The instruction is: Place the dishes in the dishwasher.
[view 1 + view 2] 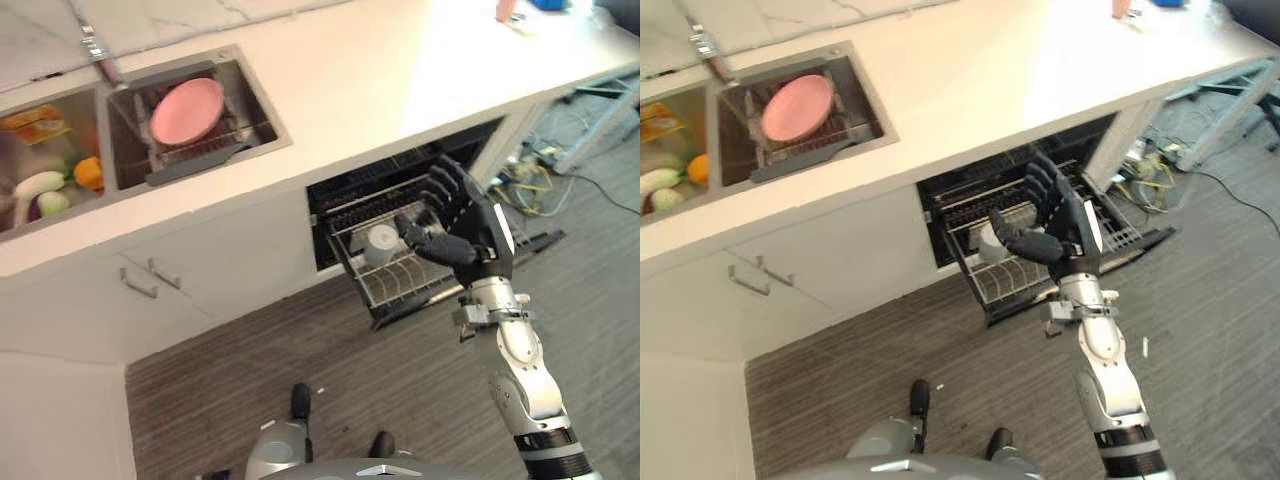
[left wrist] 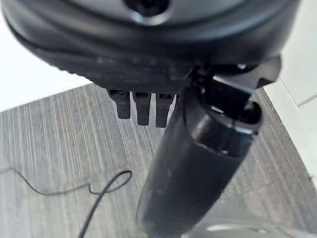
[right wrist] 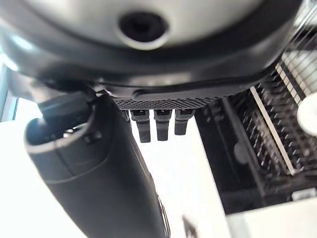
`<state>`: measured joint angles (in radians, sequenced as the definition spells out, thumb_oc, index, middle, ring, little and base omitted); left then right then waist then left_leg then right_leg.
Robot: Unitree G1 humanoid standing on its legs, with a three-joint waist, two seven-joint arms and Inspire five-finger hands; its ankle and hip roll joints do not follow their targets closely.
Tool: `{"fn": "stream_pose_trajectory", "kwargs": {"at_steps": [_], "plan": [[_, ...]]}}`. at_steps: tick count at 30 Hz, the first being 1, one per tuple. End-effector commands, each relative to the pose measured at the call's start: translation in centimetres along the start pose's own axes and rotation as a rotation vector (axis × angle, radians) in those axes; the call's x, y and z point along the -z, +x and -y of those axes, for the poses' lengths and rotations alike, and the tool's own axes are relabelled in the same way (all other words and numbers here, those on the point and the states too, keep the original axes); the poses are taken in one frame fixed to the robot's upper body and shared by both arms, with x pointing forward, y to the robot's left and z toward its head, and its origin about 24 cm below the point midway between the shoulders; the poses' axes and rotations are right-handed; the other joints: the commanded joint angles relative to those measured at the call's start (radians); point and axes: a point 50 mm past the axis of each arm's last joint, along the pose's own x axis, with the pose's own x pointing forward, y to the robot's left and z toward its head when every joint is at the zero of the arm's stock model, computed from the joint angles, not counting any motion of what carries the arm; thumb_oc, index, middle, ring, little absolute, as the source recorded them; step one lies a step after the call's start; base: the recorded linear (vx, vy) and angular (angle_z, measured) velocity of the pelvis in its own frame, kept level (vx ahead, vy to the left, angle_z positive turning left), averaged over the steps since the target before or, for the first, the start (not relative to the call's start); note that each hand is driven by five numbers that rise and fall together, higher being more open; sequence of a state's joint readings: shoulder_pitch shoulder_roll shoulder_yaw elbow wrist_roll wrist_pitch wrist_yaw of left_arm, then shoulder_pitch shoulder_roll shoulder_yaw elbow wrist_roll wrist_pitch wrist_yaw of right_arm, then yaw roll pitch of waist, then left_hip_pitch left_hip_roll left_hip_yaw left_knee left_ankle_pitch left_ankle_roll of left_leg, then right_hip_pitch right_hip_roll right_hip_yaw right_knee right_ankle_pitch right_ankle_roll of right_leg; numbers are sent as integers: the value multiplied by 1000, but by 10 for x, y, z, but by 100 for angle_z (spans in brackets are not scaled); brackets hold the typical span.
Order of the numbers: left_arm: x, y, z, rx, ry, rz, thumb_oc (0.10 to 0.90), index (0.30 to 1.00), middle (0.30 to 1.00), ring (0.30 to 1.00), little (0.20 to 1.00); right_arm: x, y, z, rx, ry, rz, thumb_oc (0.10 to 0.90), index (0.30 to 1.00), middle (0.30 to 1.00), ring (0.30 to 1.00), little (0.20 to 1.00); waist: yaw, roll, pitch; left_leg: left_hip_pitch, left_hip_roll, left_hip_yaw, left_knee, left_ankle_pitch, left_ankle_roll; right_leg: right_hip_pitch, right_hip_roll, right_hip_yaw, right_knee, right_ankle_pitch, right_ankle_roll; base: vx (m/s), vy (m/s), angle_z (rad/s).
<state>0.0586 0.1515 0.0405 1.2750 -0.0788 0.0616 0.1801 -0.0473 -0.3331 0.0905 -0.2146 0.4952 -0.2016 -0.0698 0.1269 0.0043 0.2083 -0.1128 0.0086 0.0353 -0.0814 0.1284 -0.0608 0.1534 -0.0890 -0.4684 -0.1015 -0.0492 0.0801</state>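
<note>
A pink plate [image 1: 187, 108] leans in a wire drying rack [image 1: 205, 150] inside the right sink basin. Below the counter the dishwasher stands open, its lower wire rack [image 1: 400, 285] pulled out over the floor. A white cup [image 1: 381, 243] sits upside down in that rack. My right hand [image 1: 470, 225] hovers over the rack's right part, just right of the cup, fingers straight and spread, thumb out, holding nothing. The right wrist view looks past the fingers [image 3: 157, 124] at the rack tines [image 3: 277, 139]. My left hand [image 2: 198, 163] hangs low over the wood floor, fingers straight.
The left sink basin [image 1: 30, 215] holds vegetables and a packet. A faucet [image 1: 95, 45] stands behind the sink. The white counter [image 1: 400, 80] runs right. A cabinet drawer with handles [image 1: 150, 278] is left of the dishwasher. Cables [image 1: 530, 175] lie on the floor at right.
</note>
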Motion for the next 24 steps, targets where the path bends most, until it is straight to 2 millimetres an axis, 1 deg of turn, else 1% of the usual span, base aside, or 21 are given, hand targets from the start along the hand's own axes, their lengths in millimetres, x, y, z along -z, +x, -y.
{"fn": "stream_pose_trajectory", "kwargs": {"at_steps": [1, 2, 3, 4, 5, 6, 7, 8, 10, 11, 13, 14, 15, 16, 17, 18, 19, 20, 21, 23, 24], "plan": [[-5, 1, -4, -6, 90, -6, 800, 900, 900, 900, 900, -79, 27, -19, -134, -31, 443, 800, 900, 900, 900, 900, 17, -24, 10, -37, 80, 200, 42, 24, -42, 18, -55, -73, 18, -28, 44, -66, 19, 167], [-5, 1, -4, -6, 89, -6, 800, 900, 900, 900, 900, -79, 28, -20, -135, -31, 444, 800, 900, 900, 900, 900, 17, -24, 9, -41, 80, 201, 47, 21, -42, 16, -56, -72, 18, -28, 44, -76, 27, 141], [4, 1, -6, -18, 41, -54, 800, 900, 900, 900, 900, -92, 30, -17, -126, -83, 498, 800, 900, 900, 900, 900, -32, -28, 4, -61, 125, 443, 103, 12, -36, 12, -53, -96, 18, -41, 45, -21, 39, 129], [15, 0, -5, -19, 38, -98, 800, 900, 900, 900, 900, -97, 30, -16, -123, -93, 516, 800, 900, 900, 900, 900, -61, -17, -22, -33, 162, 581, 61, 0, -24, 1, -46, -123, 22, -37, 53, -18, 52, 111], [16, 0, -5, -17, 36, -101, 800, 900, 900, 900, 900, -96, 29, -17, -127, -93, 513, 800, 900, 900, 900, 900, -59, -14, -26, -28, 159, 587, 48, 2, -21, -2, -47, -119, 22, -34, 55, 145, 148, 141], [26, -1, -1, -9, 55, -143, 800, 900, 900, 900, 900, -96, 28, -16, -112, -86, 511, 800, 900, 900, 900, 900, -49, -4, -46, -18, 126, 558, 18, 11, -15, 12, -47, -118, 23, -34, 57, 140, 95, 160], [26, -1, -1, -9, 55, -143, 800, 900, 900, 900, 900, -96, 28, -16, -112, -86, 511, 800, 900, 900, 900, 900, -49, -4, -46, -18, 126, 558, 18, 11, -15, 12, -47, -118, 23, -34, 57, 442, 296, 170], [57, -6, -10, -16, 126, -245, 800, 900, 900, 900, 900, -89, 27, -11, -102, -150, 462, 800, 900, 900, 900, 900, -26, -1, -72, 14, 83, 500, 5, -7, 8, 59, -102, -177, 151, -36, 55, 412, 324, 120], [60, -6, -14, -21, 130, -252, 800, 900, 900, 900, 900, -85, 21, -4, -78, -190, 436, 800, 900, 900, 900, 900, -43, -5, -72, 63, 37, 453, -6, -60, 41, 24, -195, -185, 368, 8, 75, 395, 343, 67], [56, -5, -17, -32, 125, -234, 800, 900, 900, 900, 900, -84, 20, 0, -59, -211, 426, 800, 900, 900, 900, 900, -72, -5, -62, 88, 22, 429, -6, -86, 59, -15, -227, -145, 489, 46, 91, 252, 241, 70], [45, -3, -18, -31, 129, -203, 800, 900, 900, 900, 900, -82, 18, 6, -18, -235, 419, 800, 900, 900, 900, 900, -126, -3, -39, 131, 0, 380, -6, -125, 81, -107, -241, -21, 666, 51, 109, 182, 163, 102], [45, -3, -18, -31, 129, -203, 800, 900, 900, 900, 900, -82, 18, 6, -18, -235, 419, 800, 900, 900, 900, 900, -126, -3, -39, 131, 0, 380, -6, -125, 81, -107, -241, -21, 666, 51, 109, 19, 46, 121], [45, -3, -17, -17, 119, -211, 800, 900, 900, 900, 900, -82, 19, 8, 6, -233, 417, 800, 900, 900, 900, 900, -143, 11, -27, 136, 9, 375, -6, -118, 92, -170, -205, 32, 716, 47, 89, -7, -52, 100], [44, -3, -12, 6, 127, -215, 800, 900, 900, 900, 900, -83, 17, 13, 30, -261, 419, 800, 900, 900, 900, 900, -176, 14, -26, 138, 13, 336, -6, -119, 82, -233, -109, 151, 699, -5, 78, 58, -90, 147], [32, -1, -8, 9, 186, -167, 800, 900, 900, 900, 900, -86, 15, 16, 40, -305, 425, 800, 900, 900, 900, 900, -203, 16, -28, 132, 16, 297, -6, -120, 66, -273, -28, 237, 615, -39, 65, 174, -150, 110], [25, -1, -5, 24, 243, -141, 800, 900, 900, 900, 900, -96, 15, 15, 47, -313, 469, 800, 900, 900, 900, 900, -213, 8, -22, 132, 4, 285, -6, -122, 60, -272, -23, 243, 486, -65, 43, 144, -106, 106], [25, -1, -5, 24, 244, -141, 800, 900, 900, 900, 900, -96, 14, 15, 48, -314, 469, 800, 900, 900, 900, 900, -214, 11, -22, 132, 8, 282, -6, -122, 58, -264, -17, 239, 473, -61, 40, 151, -156, 78], [26, -1, -6, 32, 269, -146, 800, 900, 900, 900, 900, -96, 16, 13, 58, -321, 479, 800, 900, 900, 900, 900, -187, 9, -20, 142, 22, 293, -6, -121, 46, -254, -67, 155, 369, -43, 30, 98, -76, 62], [30, -1, -5, 34, 246, -152, 800, 900, 900, 900, 900, -96, 14, 13, 59, -337, 479, 800, 900, 900, 900, 900, -186, 11, -15, 153, 30, 294, -6, -120, 48, -268, -66, 158, 406, -44, 40, 76, -72, 21], [34, -2, -4, 43, 251, -160, 800, 900, 900, 900, 900, -95, 12, 14, 61, -363, 469, 800, 900, 900, 900, 900, -183, 7, -19, 165, 26, 296, -6, -127, 52, -263, -63, 161, 411, -47, 38, 62, -27, -39], [36, -3, -3, 45, 263, -166, 800, 900, 900, 900, 900, -95, 9, 17, 72, -377, 463, 800, 900, 900, 900, 900, -180, 3, -24, 168, 19, 293, -6, -131, 53, -241, -60, 163, 375, -51, 36, 134, -124, -53]]}}
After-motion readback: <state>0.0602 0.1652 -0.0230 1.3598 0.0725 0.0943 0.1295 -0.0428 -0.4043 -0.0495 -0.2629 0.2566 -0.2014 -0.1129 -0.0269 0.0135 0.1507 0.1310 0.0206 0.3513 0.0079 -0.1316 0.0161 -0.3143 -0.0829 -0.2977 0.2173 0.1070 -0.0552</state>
